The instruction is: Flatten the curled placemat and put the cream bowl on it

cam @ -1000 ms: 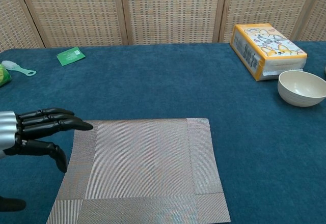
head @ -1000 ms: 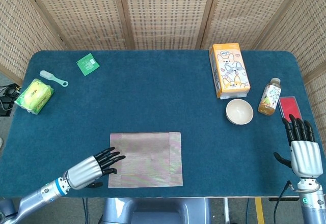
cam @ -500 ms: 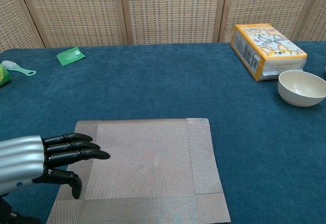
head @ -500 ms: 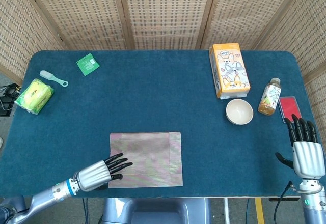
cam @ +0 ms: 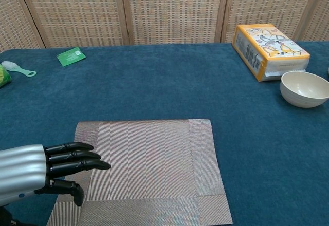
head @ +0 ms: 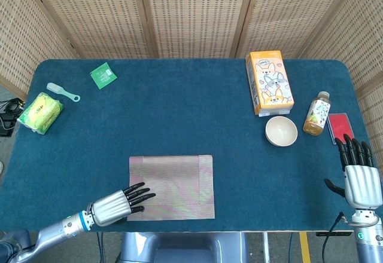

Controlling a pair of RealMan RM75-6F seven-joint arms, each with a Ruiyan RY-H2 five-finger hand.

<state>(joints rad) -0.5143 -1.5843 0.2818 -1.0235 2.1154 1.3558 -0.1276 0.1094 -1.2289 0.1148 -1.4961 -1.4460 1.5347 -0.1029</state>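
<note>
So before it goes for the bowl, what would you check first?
1. Placemat lies flat, no curled edge showing: ok in both views.
2. Left hand off the mat: not ok, its fingers reach over the mat's left edge; whether they press on it, cannot tell.
3. Cream bowl upright and empty: ok.
4. Right hand free to pick up: ok, fingers apart, holding nothing.
5. Room around the bowl: not ok, the orange box and the bottle stand close beside it.
6. Bare table between bowl and mat: ok.

Flat woven placemat; upright cream bowl well apart.
</note>
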